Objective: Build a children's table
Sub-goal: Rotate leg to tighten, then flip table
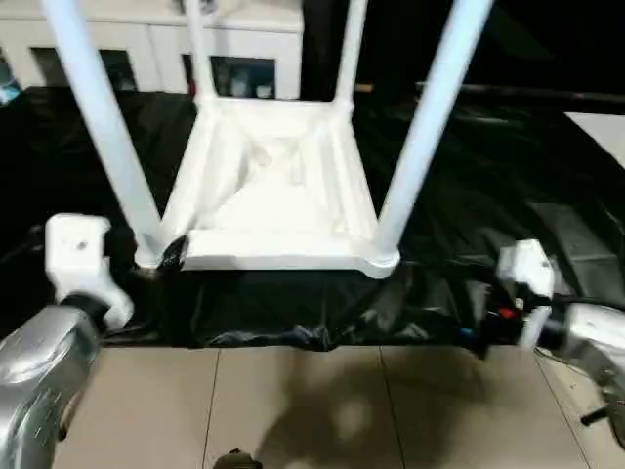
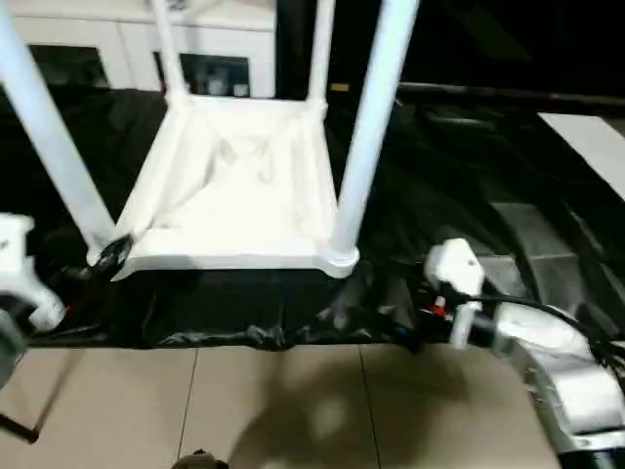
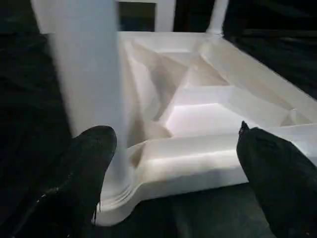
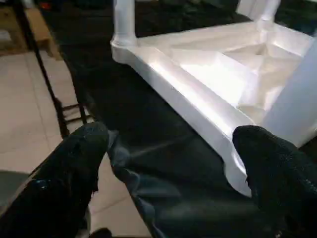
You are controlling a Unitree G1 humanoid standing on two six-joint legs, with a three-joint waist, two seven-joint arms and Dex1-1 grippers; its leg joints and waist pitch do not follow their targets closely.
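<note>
Children's table (image 1: 273,195) inverted on a black-draped tabletop (image 1: 508,186), all four legs (image 1: 430,127) upright. Left claw (image 3: 173,163) and right claw (image 4: 168,158) both wide open, empty, flanking its near corners.

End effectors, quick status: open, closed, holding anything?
Left end effector: open, holding nothing, at the table's near left corner.
Right end effector: open, holding nothing, beside the near right corner.

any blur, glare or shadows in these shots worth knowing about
Left wrist view: the near leg is a soft smear, while the table top behind it reads sharper. Right wrist view: a bright sheen runs along the rim. Left eye view: a dim shadow lies on the floor tiles, and the black sheet shows faint highlights on its folds.
</note>
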